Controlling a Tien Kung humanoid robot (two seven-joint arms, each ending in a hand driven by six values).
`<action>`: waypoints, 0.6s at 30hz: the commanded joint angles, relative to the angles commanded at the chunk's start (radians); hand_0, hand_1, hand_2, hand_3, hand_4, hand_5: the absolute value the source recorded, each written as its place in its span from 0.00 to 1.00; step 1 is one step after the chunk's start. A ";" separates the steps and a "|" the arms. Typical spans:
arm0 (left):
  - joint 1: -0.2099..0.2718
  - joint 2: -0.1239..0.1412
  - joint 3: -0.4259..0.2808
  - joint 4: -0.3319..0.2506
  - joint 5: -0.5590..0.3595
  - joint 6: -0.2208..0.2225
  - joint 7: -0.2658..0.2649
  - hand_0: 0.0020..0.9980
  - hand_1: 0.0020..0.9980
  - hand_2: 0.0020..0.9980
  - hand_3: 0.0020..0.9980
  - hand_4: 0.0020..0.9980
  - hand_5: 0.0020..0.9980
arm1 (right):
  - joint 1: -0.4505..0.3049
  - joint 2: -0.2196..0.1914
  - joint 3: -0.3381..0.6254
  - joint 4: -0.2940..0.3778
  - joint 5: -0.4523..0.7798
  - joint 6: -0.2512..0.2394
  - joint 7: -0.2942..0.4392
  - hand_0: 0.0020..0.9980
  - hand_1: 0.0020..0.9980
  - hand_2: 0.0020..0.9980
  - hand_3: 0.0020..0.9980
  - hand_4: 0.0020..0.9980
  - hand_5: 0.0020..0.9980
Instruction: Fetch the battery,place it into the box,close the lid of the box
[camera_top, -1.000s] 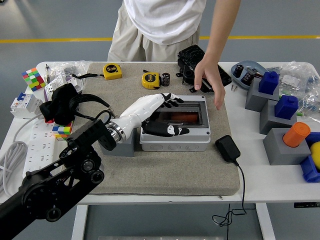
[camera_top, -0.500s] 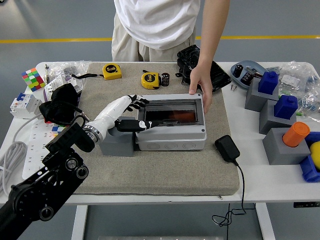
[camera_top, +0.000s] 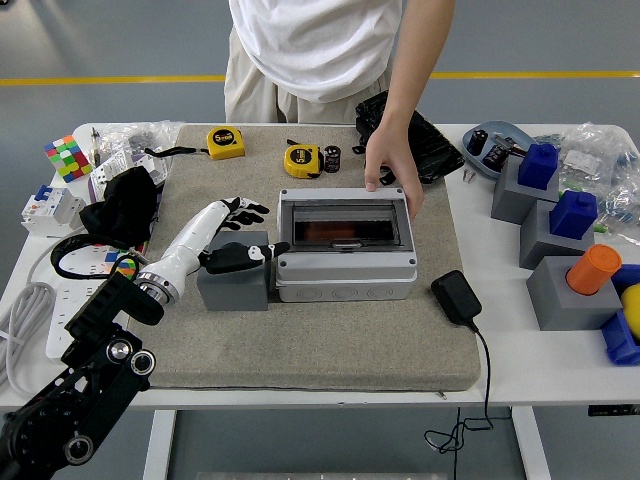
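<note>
- Box (camera_top: 345, 250) in grey plastic sits mid-table on the felt mat (camera_top: 320, 345), its clear lid (camera_top: 343, 220) down flat over the top.
- I see an orange shape through the lid, likely the battery (camera_top: 322, 232), though I cannot tell for sure.
- My left hand (camera_top: 222, 238) lies just left of the box, white with black fingertips, fingers loosely spread and holding nothing.
- Its thumb is over a small grey block (camera_top: 234, 285) just left of the box, the thumb tip at the box's edge.
- A person's hand (camera_top: 393, 168) reaches from the far side and grips the box's far right corner.
- Two yellow tape measures (camera_top: 302, 159) lie on the mat beyond the box; a black charger (camera_top: 455, 297) sits to its right.
- I cannot see my right arm.
</note>
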 joint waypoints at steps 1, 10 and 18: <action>0.005 0.000 -0.006 -0.001 -0.002 0.006 -0.012 0.62 0.67 0.67 0.70 1.00 0.53 | 0.000 0.000 0.001 0.000 -0.001 0.000 0.000 0.64 0.67 0.68 0.61 1.00 0.60; 0.024 -0.006 -0.075 -0.009 -0.015 0.060 -0.098 0.60 0.65 0.66 0.68 0.99 0.51 | -0.001 -0.004 0.011 0.000 -0.011 0.000 -0.002 0.64 0.67 0.68 0.61 1.00 0.60; 0.035 -0.008 -0.107 -0.008 -0.007 0.060 -0.099 0.60 0.64 0.65 0.66 0.99 0.51 | 0.000 -0.006 0.009 0.000 -0.008 0.000 0.000 0.64 0.67 0.68 0.61 1.00 0.60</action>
